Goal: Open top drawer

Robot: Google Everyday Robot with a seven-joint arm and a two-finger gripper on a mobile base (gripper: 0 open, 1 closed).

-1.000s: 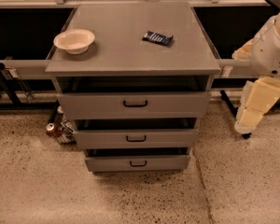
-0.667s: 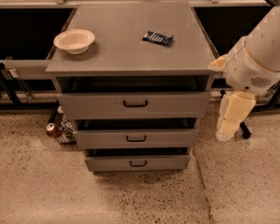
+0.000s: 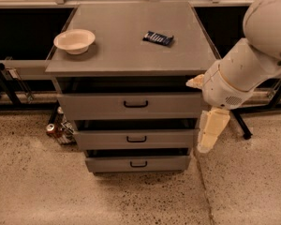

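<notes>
The grey cabinet [image 3: 131,50] has three drawers. The top drawer [image 3: 93,106] is the widest, with a small black bar handle [image 3: 136,104] at its centre. The middle drawer [image 3: 98,138] and the bottom drawer [image 3: 107,163] are below it. All three fronts stand slightly staggered, with dark gaps above them. My gripper [image 3: 204,146] hangs downward from the white arm [image 3: 243,69]. It is just right of the cabinet, level with the top drawer, and holds nothing. It is apart from the top drawer's handle, to the right.
A white bowl [image 3: 75,41] and a dark snack packet [image 3: 158,38] lie on the cabinet top. A can [image 3: 52,129] lies on the floor at the cabinet's left. Black frame legs [image 3: 239,123] stand behind the arm. The speckled floor [image 3: 37,186] lies in front.
The arm has swung left and closer to the cabinet. The gripper has moved from well right of the cabinet to right beside its right edge. The drawers have not moved.
</notes>
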